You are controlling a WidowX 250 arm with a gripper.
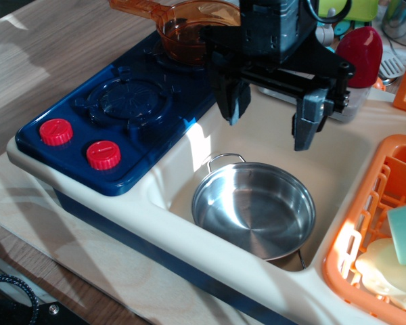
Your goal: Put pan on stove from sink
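Observation:
The shiny steel pan (254,208) lies flat in the cream sink (186,159), with a wire loop handle at its upper left and another at its lower right. The dark blue stove (122,108) with two red knobs (80,143) sits to the sink's left. My gripper (269,122) hangs above the sink, over the pan's far side and clear of it. Its two fingers are spread wide apart with nothing between them.
A transparent orange long-handled saucepan (189,24) sits on the stove's far burner. An orange dish rack (379,230) with a sponge and a plate stands right of the sink. A red-capped object (360,54) stands behind the sink. Wooden table lies to the left.

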